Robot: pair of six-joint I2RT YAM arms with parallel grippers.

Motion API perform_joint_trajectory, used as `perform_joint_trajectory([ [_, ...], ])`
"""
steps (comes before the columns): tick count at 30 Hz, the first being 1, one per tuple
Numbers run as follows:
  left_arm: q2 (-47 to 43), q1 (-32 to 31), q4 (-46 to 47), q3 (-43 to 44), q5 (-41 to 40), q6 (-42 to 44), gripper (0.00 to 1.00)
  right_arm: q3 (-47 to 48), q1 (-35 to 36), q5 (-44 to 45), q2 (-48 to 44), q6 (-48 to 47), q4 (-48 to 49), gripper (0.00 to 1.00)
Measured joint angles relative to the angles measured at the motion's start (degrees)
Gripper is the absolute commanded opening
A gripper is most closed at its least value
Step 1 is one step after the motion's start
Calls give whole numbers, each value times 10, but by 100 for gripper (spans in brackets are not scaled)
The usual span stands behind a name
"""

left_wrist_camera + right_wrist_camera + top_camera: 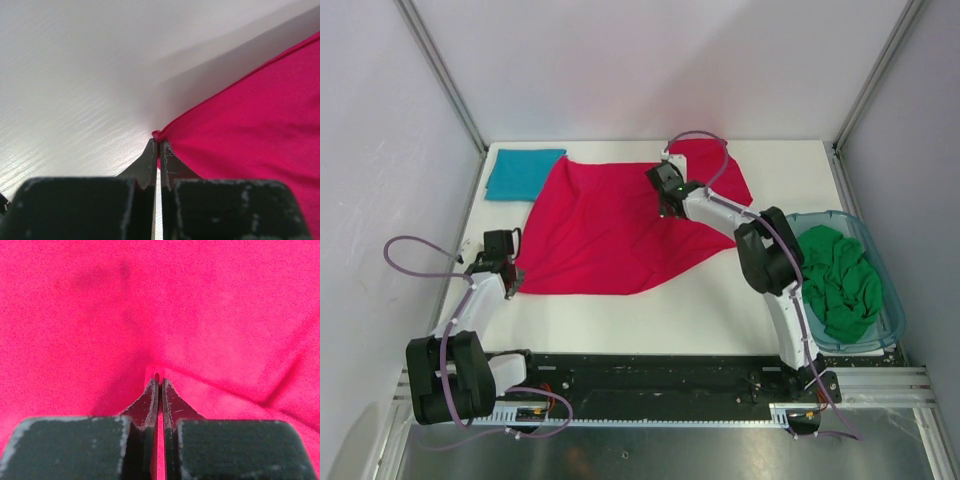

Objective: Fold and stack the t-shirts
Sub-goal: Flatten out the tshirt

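Note:
The crimson-red t-shirt lies spread and wrinkled across the middle of the white table. My left gripper is shut on its near-left corner, the cloth pinched between the fingertips. My right gripper is over the shirt's upper middle and is shut on a small fold of red cloth. The teal-blue t-shirt lies folded at the back left, partly under the red one's edge. The bright green t-shirt is bunched inside the plastic tub at the right.
Grey walls with metal posts enclose the table at the back and both sides. A black rail with the arm bases runs along the near edge. Bare white table shows in front of the red shirt.

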Motion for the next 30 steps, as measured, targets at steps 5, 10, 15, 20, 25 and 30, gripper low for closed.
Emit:
perform_joint_trajectory([
  [5, -8, 0, 0, 0, 0, 0, 0, -108, -2, 10, -125, 21, -25, 0],
  [10, -19, 0, -3, 0, 4, 0, 0, -265, -3, 14, -309, 52, -59, 0],
  [15, -37, 0, -5, -9, 13, 0, 0, -423, 1, 5, -503, 100, -123, 0],
  [20, -57, 0, -9, -16, 23, 0, 0, -522, 38, -8, -654, 161, -205, 0],
  [25, -67, 0, -12, -19, 31, 0, 0, -587, 90, -28, -742, 230, -272, 0],
  [30, -75, 0, -17, -28, 31, 0, 0, -608, 116, -54, -798, 285, -328, 0],
])
